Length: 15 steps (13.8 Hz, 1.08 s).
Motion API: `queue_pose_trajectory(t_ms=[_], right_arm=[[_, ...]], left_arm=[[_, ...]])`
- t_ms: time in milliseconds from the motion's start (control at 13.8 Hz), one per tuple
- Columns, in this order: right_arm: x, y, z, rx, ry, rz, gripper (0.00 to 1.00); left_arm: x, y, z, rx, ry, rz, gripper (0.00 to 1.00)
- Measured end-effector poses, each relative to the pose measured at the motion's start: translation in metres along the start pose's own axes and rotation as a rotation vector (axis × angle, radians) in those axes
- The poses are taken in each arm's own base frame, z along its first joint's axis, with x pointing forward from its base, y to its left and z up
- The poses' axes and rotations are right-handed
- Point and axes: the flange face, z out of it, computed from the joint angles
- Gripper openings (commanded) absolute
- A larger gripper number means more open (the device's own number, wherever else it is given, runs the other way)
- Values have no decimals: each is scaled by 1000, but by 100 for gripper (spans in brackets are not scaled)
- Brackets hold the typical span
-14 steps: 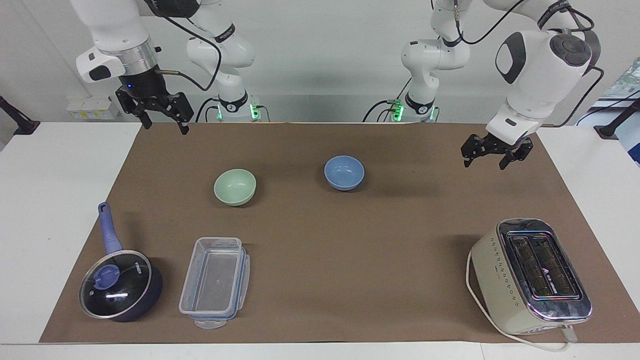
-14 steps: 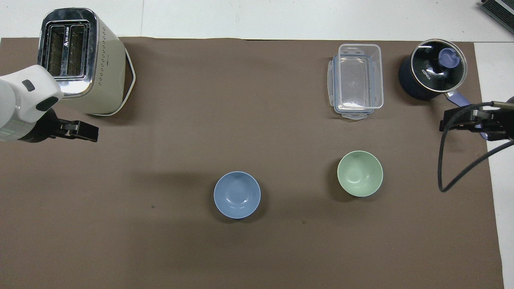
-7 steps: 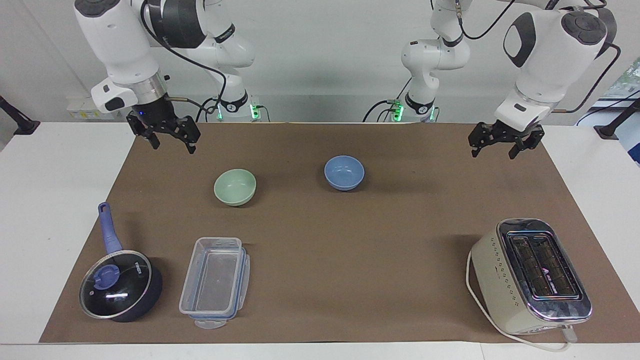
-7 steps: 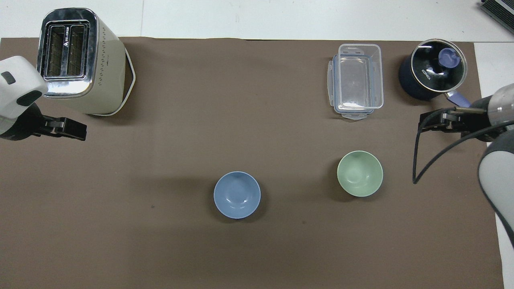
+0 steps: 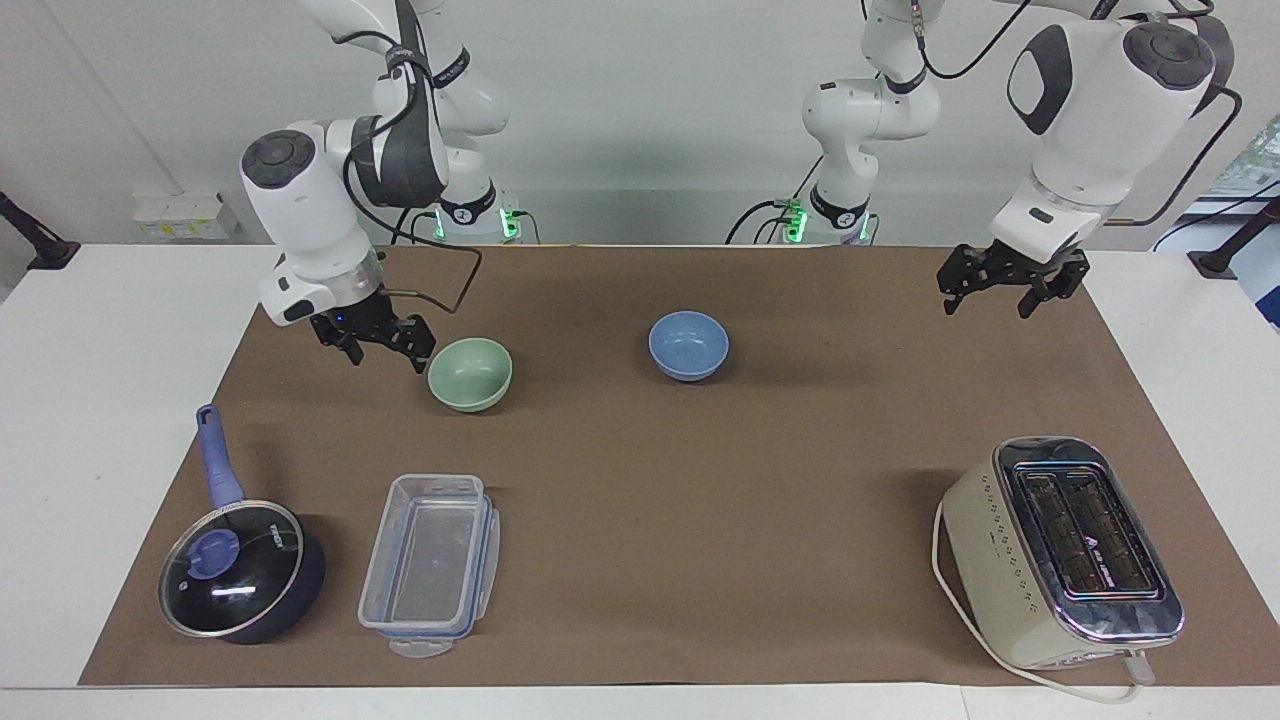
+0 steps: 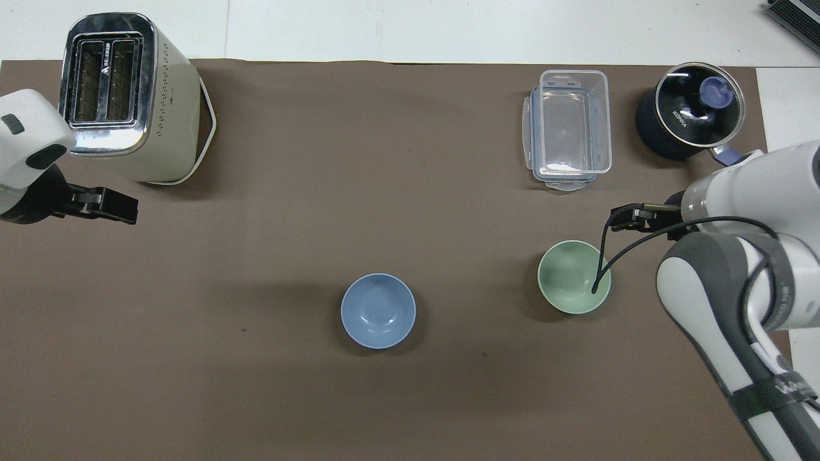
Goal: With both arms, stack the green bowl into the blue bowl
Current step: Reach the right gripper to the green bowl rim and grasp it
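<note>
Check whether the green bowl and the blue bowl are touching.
Apart. Both views show bare brown mat between the green bowl and the blue bowl.

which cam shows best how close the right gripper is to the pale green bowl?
Facing view: the open right gripper is high above and to one side of the small pale mint-green bowl, apart from its rim. Overhead view shows the bowl whole, but a cable crosses it and height is unreadable.

A brown mat (image 5: 700,480) covers most of a white table (image 5: 90,400), which stands against a plain white wall (image 5: 650,100).
</note>
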Motion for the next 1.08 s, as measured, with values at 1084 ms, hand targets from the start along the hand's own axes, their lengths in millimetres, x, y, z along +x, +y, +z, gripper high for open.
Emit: queue_pose_trajectory(t_ms=[1084], right_arm=[[-44, 8, 105, 55, -51, -99, 100]], left_arm=[[-1, 0, 1, 0, -7, 0, 100]])
